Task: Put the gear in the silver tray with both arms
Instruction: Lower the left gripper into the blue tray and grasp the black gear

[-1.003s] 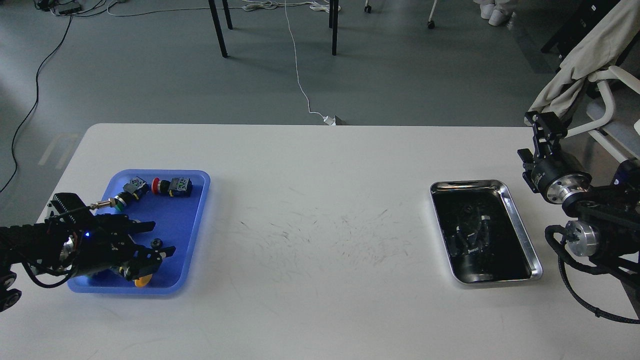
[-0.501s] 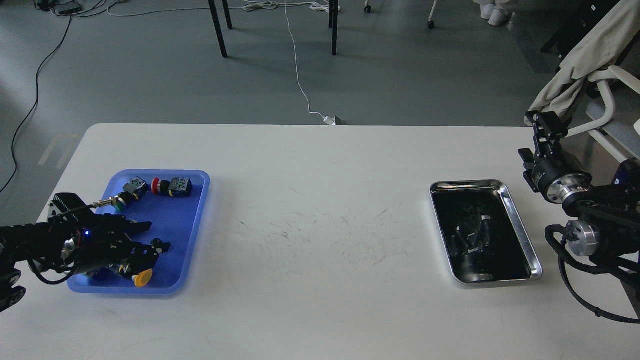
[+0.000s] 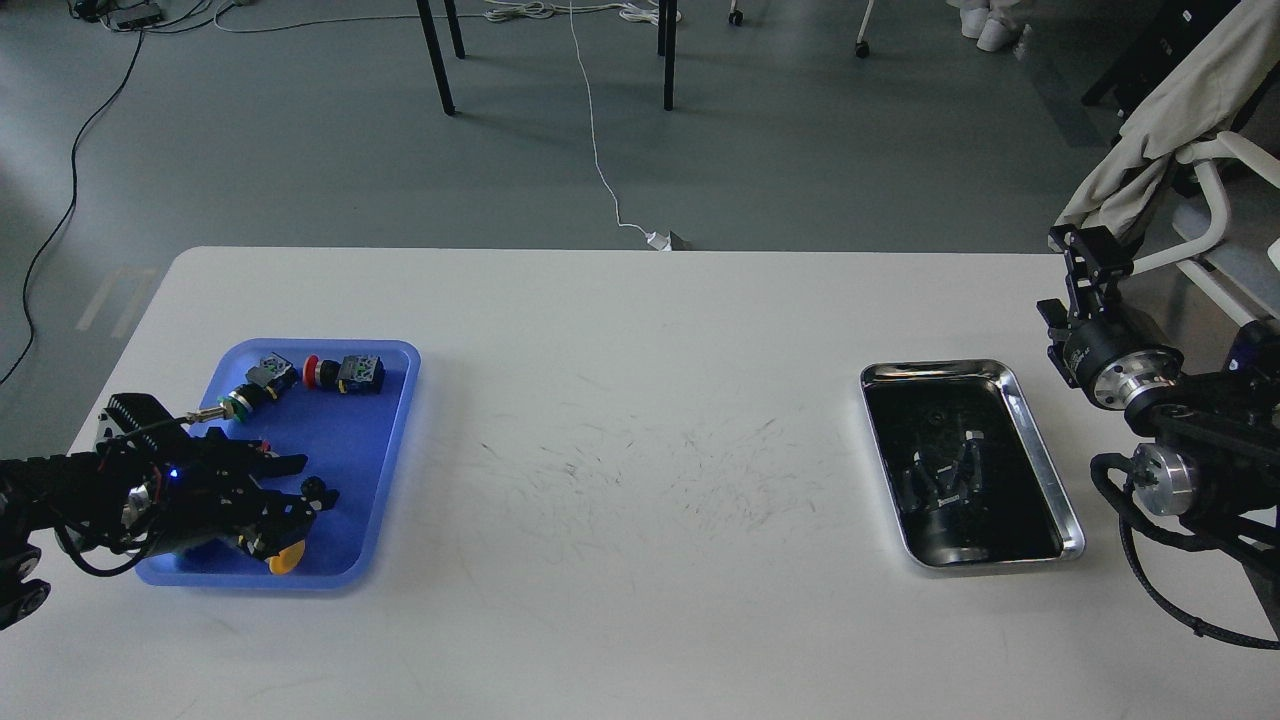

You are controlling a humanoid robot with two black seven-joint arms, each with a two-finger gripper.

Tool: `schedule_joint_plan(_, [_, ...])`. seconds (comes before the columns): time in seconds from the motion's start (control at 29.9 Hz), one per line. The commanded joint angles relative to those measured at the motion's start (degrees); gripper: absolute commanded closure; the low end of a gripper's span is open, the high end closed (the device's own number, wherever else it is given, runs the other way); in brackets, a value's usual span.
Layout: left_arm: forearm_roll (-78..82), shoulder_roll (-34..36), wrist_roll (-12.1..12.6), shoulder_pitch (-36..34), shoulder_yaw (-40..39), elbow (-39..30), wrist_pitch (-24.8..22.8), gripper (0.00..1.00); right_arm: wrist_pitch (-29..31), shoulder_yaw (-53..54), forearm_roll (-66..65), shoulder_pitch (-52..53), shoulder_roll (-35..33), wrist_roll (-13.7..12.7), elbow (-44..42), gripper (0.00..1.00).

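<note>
While the left pincer (image 3: 300, 483) has crept slightly back over the blue tray (image 3: 390, 440), fingers spread around a small black gear (image 3: 316, 487), nothing is lifted yet; the silver tray (image 3: 1040, 455) waits far right, the right pincer (image 3: 1095, 250) open and still.

No readable text, labels, brands or numbers anywhere in view.

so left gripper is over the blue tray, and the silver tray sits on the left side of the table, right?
Not quite. The head view shows the silver tray on the right side of the table, near the right arm. The rest holds: the left gripper is over the blue tray.
</note>
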Motion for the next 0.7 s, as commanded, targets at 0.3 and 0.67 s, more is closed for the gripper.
schedule_joint_plan(0.3, [0.0, 0.2, 0.0, 0.1, 0.0, -1.8, 0.0, 0.61, 0.0, 0.0, -0.1, -0.9, 0.1, 0.0, -0.1, 0.05])
schedule_joint_plan(0.67, [0.1, 0.5, 0.0, 0.4, 1.4, -2.3, 0.1, 0.69, -0.1, 0.0, -0.1, -1.6, 0.0, 0.0, 0.3, 0.05])
